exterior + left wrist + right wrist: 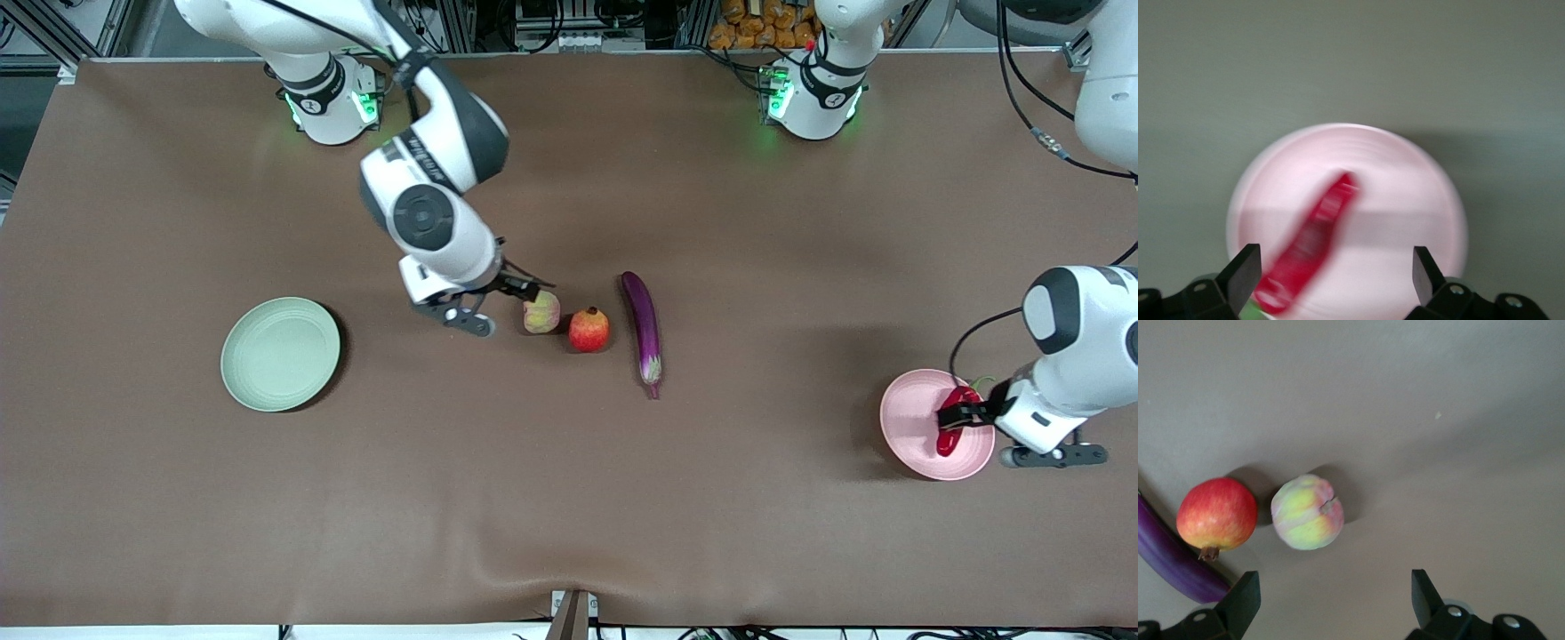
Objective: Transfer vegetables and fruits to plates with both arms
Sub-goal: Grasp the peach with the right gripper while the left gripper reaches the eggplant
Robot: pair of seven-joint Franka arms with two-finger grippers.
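Left gripper [957, 420] spread above pink plate [907, 418]; chili pepper [953, 425] on plate, between the fingers. Right gripper [508, 307] spread beside peach [541, 313]; pomegranate [589, 330], eggplant [642, 327] adjacent.

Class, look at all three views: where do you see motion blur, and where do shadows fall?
Left wrist view: the red chili pepper is smeared by motion blur over the pink plate. Right wrist view: the peach and pomegranate are sharp, each casting a soft shadow. Front view: evenly lit.

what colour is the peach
Pale yellow-green with pink blushes; the peach shows best in the right wrist view.
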